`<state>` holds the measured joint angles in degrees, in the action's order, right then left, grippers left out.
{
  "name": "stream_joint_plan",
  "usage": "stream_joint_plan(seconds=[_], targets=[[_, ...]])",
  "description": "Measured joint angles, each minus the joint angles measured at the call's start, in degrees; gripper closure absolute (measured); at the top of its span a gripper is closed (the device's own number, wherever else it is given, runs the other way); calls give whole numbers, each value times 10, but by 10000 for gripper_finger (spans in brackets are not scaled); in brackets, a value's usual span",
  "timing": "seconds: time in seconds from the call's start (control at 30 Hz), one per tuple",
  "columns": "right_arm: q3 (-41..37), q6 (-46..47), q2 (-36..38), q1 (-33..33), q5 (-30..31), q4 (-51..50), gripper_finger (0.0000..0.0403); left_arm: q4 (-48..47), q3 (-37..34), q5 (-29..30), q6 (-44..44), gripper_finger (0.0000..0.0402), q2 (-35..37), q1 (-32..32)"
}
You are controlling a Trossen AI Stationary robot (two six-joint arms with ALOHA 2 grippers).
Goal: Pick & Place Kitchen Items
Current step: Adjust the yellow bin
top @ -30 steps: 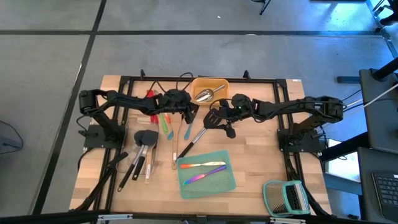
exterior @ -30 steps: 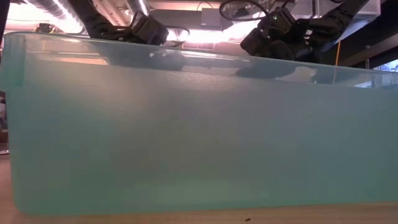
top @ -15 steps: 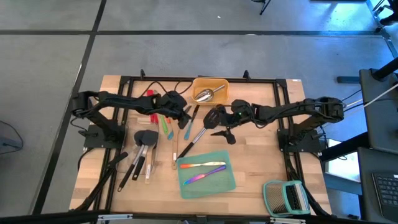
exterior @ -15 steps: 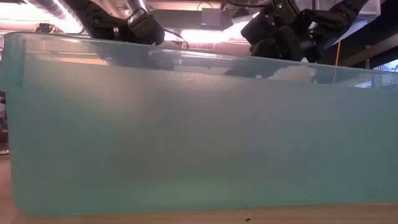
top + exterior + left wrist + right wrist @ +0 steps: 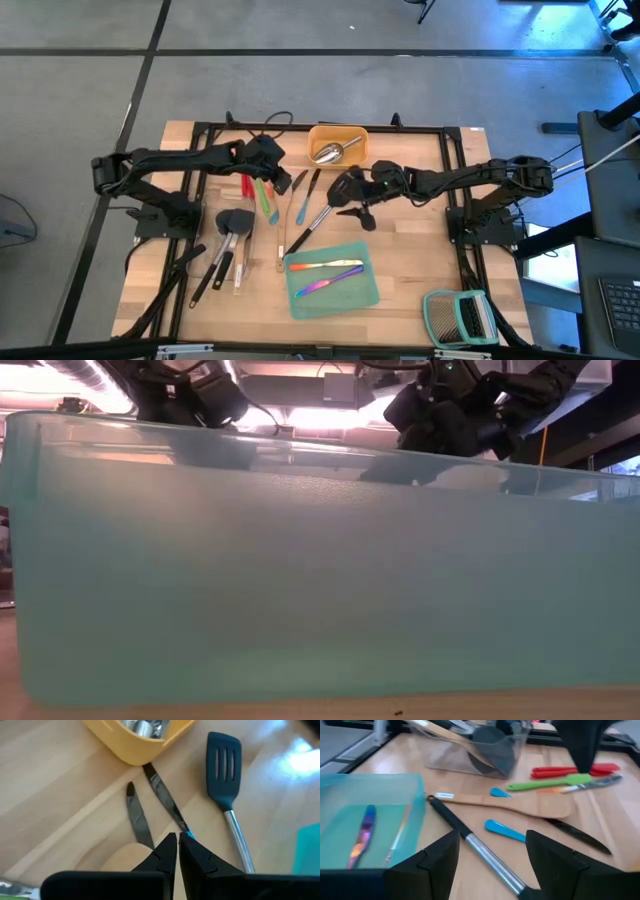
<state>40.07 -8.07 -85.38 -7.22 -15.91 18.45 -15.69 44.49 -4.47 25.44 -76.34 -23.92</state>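
My left gripper (image 5: 177, 847) (image 5: 281, 174) is shut, holds nothing and hovers over the table left of the yellow tray (image 5: 350, 133), which holds a steel scoop (image 5: 333, 151). Below it lie two black-bladed knives (image 5: 137, 815) (image 5: 165, 800) and the wooden spoon (image 5: 520, 805). My right gripper (image 5: 490, 857) (image 5: 352, 203) is open above the black slotted turner (image 5: 223, 765); its fingers stand on either side of the steel handle (image 5: 487, 855) without touching it. Iridescent cutlery (image 5: 328, 277) lies in the teal tray (image 5: 365, 295).
Red (image 5: 243, 186) and green (image 5: 268, 200) tools lie left of the spoon. A clear tray (image 5: 228, 250) holds black spatulas. A green-framed rack (image 5: 460, 316) stands at the near right corner. In the low view the teal tray's wall (image 5: 300, 560) hides nearly the whole table.
My left gripper, shut throughout, has drawn back from over the knives and spoon toward the table's left edge, tipping as it went. My right gripper has shifted slightly toward the near edge and then kept still, still open.
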Motion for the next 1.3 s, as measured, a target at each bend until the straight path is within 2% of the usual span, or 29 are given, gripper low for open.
stream_joint_plan(seconds=[0.2,0.33,0.67,0.9,0.97,1.13,1.3], targets=[[0,1,0,0,29,-8,171,33,0,-22,4,393,-33,26],[0,2,0,-2,39,-15,171,64,-1,40,4,396,-64,65],[0,18,0,-22,39,-45,171,98,5,141,-4,389,-91,164],[0,70,-1,-28,42,-67,171,157,5,129,-10,396,-91,202],[1,93,-4,-28,73,-66,173,171,5,140,-11,399,-91,205],[26,197,-27,-28,197,-114,214,190,6,197,-7,398,-91,204],[68,211,-72,-16,219,-167,299,187,6,210,-7,399,-91,185]])
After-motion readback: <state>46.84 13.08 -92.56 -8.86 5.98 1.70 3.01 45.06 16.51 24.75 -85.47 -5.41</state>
